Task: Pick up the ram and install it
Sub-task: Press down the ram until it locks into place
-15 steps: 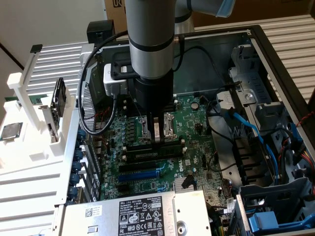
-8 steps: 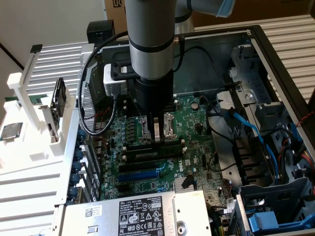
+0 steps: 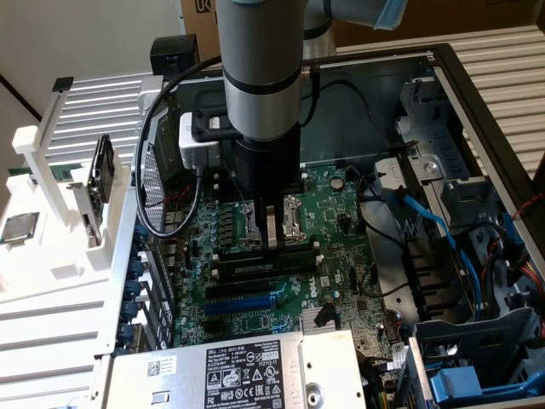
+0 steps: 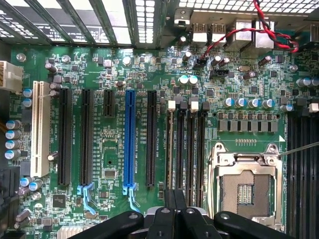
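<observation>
Gripper (image 3: 271,241) sits pinched shut right on top of the ram (image 3: 294,249), which lies in its motherboard (image 3: 341,213) slot.

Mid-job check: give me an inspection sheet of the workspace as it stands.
Surface: motherboard inside the open computer case.
Job's things: ram lies along the memory slots, under the fingertips; seating cannot be told.
Clutter: nothing seen.
Grippers: gripper shut, down at the ram.
Cables: blue cables at the exterior view's right; black cable looped off the wrist; red and black wires.
Surroundings: white rack with a processor chip.
</observation>
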Controlling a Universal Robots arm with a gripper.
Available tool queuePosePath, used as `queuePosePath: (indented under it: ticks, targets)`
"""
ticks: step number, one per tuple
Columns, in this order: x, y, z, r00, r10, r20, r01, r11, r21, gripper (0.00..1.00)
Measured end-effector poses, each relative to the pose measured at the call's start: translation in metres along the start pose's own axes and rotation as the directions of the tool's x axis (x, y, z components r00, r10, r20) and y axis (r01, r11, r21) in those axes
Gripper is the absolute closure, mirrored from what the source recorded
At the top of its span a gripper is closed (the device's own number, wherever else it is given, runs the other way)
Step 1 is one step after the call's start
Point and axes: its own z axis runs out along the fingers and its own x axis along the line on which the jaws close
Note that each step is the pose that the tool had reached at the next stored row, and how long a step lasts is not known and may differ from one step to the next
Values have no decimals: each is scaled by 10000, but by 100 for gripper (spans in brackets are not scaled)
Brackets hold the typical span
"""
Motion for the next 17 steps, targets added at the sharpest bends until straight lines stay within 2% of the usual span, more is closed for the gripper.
queuePosePath:
  ticks: [17]
  targets:
    - [31, 0, 1, 9998, -5, 202, 5, 10000, -1, 90]
